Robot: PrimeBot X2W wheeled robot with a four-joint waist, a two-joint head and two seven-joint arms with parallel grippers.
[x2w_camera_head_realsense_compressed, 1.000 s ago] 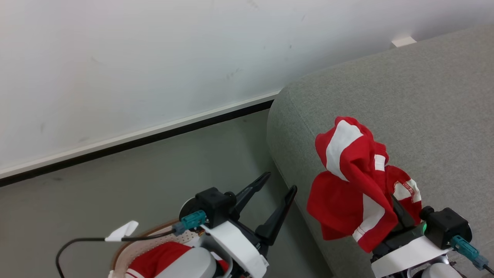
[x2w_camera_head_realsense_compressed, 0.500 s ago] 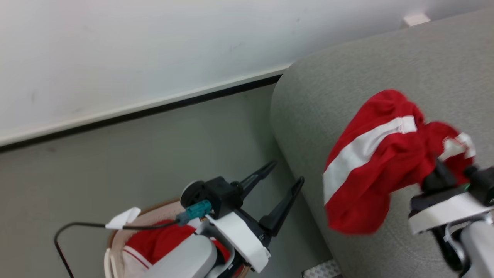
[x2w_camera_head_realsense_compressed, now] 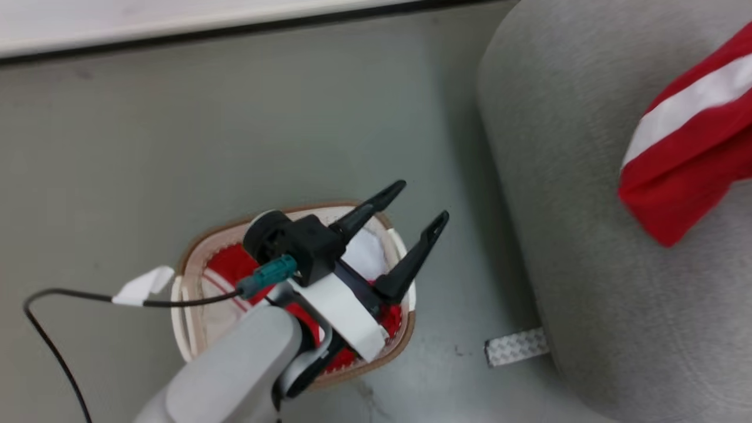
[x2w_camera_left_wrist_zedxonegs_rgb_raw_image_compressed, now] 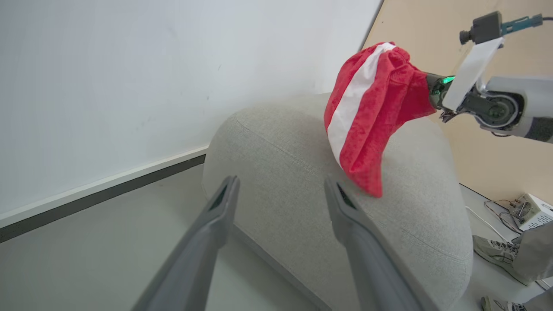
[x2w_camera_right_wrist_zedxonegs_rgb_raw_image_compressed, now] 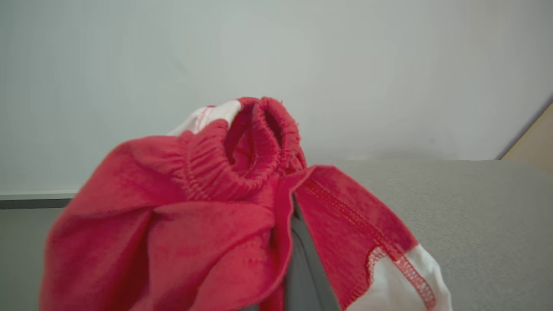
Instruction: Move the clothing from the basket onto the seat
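L jaws wide over 1 basket w/ red clothing; R jaws clamp 1 garment over seat.

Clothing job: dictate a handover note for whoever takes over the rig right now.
Left end effector: open, empty, above the basket.
Right end effector: shut on a red garment, which hangs over the sofa, not yet released.
Done: that garment is out of the basket.
Left: release it on the sofa, then move the red clothing in the basket.
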